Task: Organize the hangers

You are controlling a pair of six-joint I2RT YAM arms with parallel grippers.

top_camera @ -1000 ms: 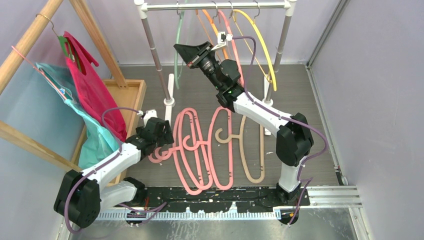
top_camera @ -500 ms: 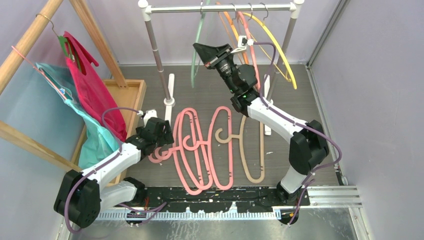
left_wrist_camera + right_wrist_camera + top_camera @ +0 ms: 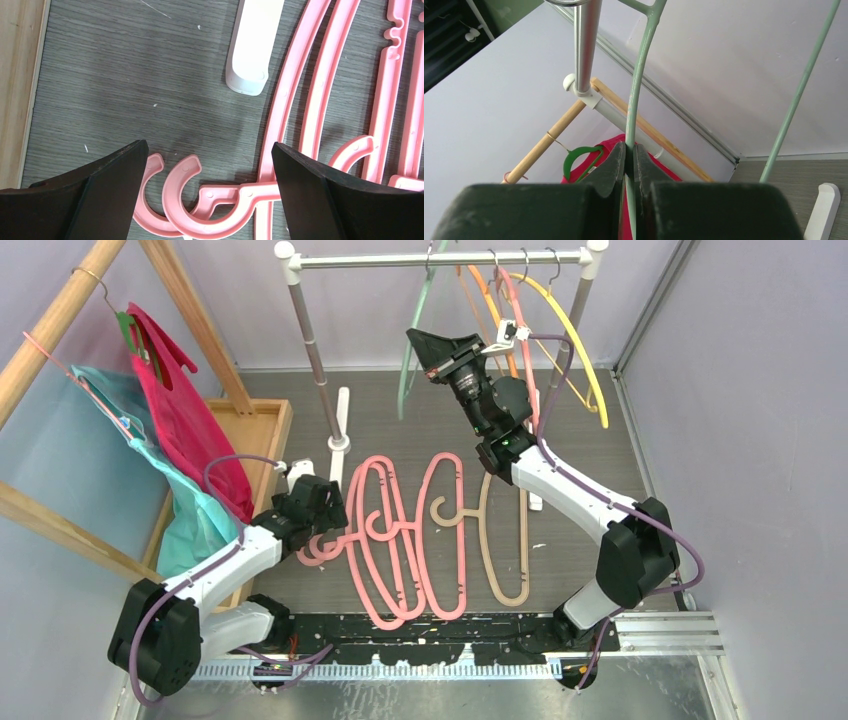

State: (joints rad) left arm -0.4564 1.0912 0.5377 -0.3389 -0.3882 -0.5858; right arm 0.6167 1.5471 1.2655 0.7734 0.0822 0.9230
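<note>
A: Right gripper (image 3: 629, 150)?
B: We have it pinched on the grey-green hanger (image 3: 640, 85), just under the rail (image 3: 586, 45).
A: Left gripper (image 3: 207, 165)?
B: Jaws wide, above the hooks of the pink hangers (image 3: 225, 192). Rack foot (image 3: 249, 50) ahead, floor (image 3: 125, 75) runs left to the wooden tray (image 3: 15, 75).

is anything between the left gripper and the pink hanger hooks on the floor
Nothing visible. The left gripper hangs open right above the pink hanger hooks, with no object between its jaws and them.
</note>
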